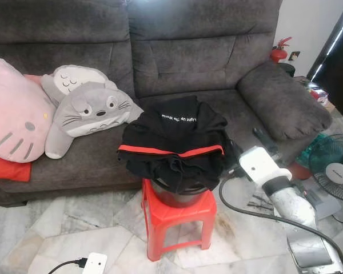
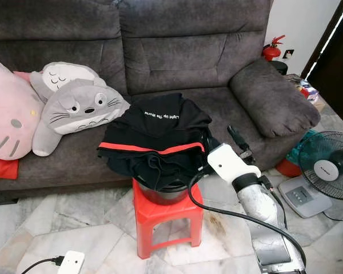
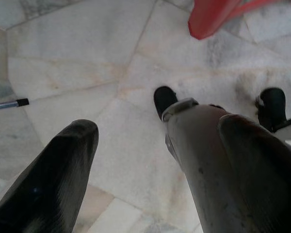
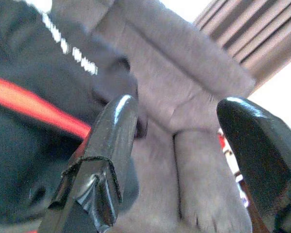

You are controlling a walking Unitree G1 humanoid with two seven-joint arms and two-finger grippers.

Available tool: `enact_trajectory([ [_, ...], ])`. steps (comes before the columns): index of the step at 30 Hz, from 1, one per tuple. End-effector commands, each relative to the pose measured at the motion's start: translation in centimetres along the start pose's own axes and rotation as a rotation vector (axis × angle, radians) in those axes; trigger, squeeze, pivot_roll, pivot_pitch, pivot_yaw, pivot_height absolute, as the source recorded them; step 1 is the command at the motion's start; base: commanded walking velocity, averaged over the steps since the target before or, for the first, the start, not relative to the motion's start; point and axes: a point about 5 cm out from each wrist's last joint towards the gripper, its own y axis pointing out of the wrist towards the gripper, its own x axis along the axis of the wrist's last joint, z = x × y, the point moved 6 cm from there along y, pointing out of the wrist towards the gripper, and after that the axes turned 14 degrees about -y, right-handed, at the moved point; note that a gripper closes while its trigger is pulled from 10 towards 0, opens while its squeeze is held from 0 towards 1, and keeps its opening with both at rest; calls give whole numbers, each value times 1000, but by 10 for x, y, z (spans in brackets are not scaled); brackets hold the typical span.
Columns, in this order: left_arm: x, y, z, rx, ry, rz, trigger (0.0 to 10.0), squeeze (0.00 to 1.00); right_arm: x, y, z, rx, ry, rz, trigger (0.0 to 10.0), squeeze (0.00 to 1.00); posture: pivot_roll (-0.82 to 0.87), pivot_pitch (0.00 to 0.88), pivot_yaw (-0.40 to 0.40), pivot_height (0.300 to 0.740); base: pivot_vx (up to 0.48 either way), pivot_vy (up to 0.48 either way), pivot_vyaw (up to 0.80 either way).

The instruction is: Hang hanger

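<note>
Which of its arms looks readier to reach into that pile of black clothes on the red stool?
The right, probably. Its right gripper is raised beside the black clothes on the red stool, jaws open toward the pile. The left gripper hangs low, pointing at the marble floor.

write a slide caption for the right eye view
Right end effector, fingers open, reaches toward black clothes piled on a pot atop a red stool before a grey sofa.

grey sofa (image 1: 188,51) against white wall (image 1: 308,28), marble floor (image 1: 57,234), standing fan (image 2: 328,165) at right
</note>
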Motion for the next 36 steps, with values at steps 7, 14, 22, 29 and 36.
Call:
enact_trajectory([
  [7, 22, -1, 12, 50, -108, -115, 10000, 0, 20, -1, 0, -21, 51, -80, 10000, 0, -183, 63, -25, 740, 0, 0, 0],
  [14, 24, -1, 13, 5, 32, -104, 10000, 0, 24, 0, 1, -20, 62, -99, 10000, 0, -176, 63, -25, 740, 0, 0, 0],
  [22, 23, -2, 20, 34, -5, -104, 10000, 0, 32, 0, 6, 9, 51, -131, 10000, 0, -177, 63, -28, 740, 65, 0, 0],
  [29, 22, -2, 14, 19, -10, -104, 10000, 0, 33, 0, 5, 5, 60, -139, 10000, 0, -176, 60, -30, 740, 267, 0, 366],
  [36, 23, -1, 8, 9, -10, -108, 10000, 0, 34, -1, 7, 8, 59, -140, 10000, 0, -178, 55, -29, 740, 285, 0, 0],
])
